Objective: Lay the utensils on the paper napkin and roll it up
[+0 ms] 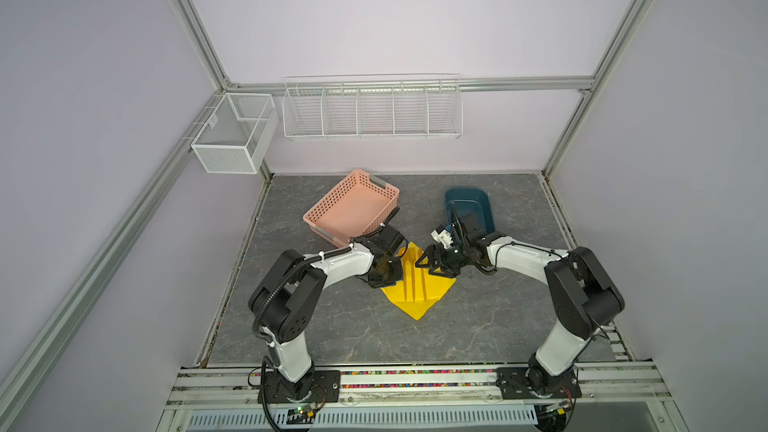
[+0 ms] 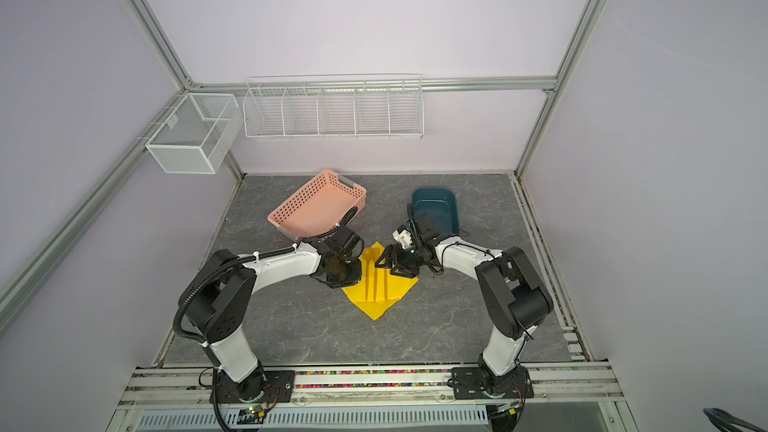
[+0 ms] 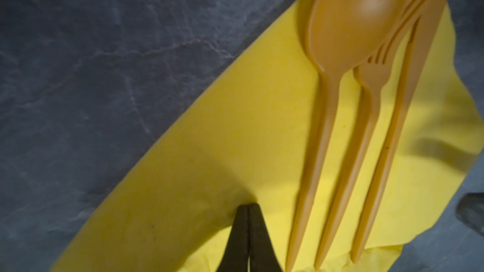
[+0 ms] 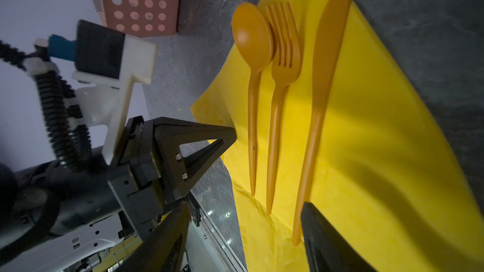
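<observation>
Your three orange-gold utensils [image 4: 277, 87] lie side by side on the creased yellow paper napkin [image 4: 379, 139] on the table [image 1: 498, 317], with the left gripper [image 3: 247, 209] closed, tips on the paper, and the right gripper [image 1: 429, 264] wide open above it, empty.

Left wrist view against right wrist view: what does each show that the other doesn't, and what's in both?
Only left wrist: the left gripper end-on, fingers shut, apparently pinching the paper napkin. Only right wrist: the pink basket, the right gripper open, the whole blade of the knife. Both: spoon, fork and knife side by side on the napkin, on the grey table.
</observation>
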{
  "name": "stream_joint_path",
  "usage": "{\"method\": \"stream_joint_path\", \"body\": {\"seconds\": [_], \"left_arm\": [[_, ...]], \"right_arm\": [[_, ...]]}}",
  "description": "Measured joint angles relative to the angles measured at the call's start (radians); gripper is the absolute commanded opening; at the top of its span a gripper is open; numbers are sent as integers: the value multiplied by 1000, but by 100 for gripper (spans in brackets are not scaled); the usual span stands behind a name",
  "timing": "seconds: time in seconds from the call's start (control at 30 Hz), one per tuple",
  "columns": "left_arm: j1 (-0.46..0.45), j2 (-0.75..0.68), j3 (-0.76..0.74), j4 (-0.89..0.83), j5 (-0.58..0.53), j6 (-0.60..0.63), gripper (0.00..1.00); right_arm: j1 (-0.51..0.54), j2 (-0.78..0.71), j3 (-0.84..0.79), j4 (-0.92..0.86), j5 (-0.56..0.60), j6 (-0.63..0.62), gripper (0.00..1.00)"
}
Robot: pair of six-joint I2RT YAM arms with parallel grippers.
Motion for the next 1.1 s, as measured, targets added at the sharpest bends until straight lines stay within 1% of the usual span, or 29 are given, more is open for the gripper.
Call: {"method": "stream_joint_path", "body": {"seconds": [0.43,1.1], "left_arm": [[2,-7,-15,27,10,0,0],[2,-8,-17,28,10,0,0]], "right_arm": [[1,88,2,58,-28,20,68],[1,121,19,101,-50,39,66]]}}
